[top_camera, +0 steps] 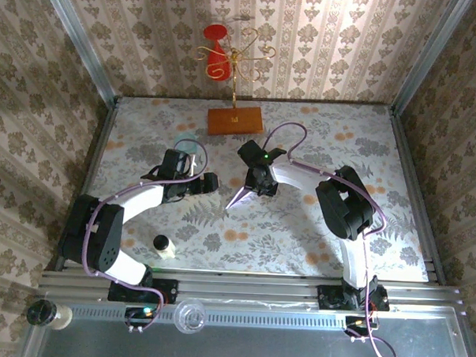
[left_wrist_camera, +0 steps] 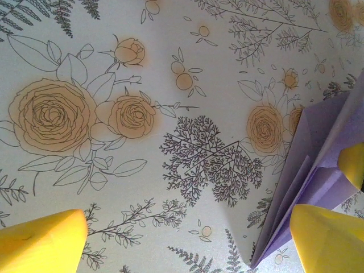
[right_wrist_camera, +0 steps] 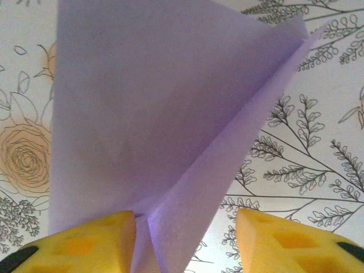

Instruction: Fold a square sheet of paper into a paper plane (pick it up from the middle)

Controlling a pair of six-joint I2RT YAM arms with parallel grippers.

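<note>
The square sheet of paper is folded into a pale lilac paper plane (top_camera: 241, 196), lying on the flowered tablecloth at mid-table. My right gripper (top_camera: 258, 179) hangs over its rear end. In the right wrist view the paper plane (right_wrist_camera: 153, 114) runs up between the yellow fingers of that gripper (right_wrist_camera: 187, 244): the left finger (right_wrist_camera: 85, 244) touches the fold, while the right finger (right_wrist_camera: 296, 242) stands apart from it. My left gripper (top_camera: 207, 182) sits just left of the plane, wide open, with bare cloth between its fingers (left_wrist_camera: 42, 244). The plane's (left_wrist_camera: 318, 153) layered edge shows beside its right finger.
An orange-brown wooden board (top_camera: 235, 119) lies at the back centre, below a gold wire stand (top_camera: 237, 64) with a red piece. A pale teal cup (top_camera: 188, 149) stands behind the left gripper. A small white bottle (top_camera: 163, 245) stands near the front left edge.
</note>
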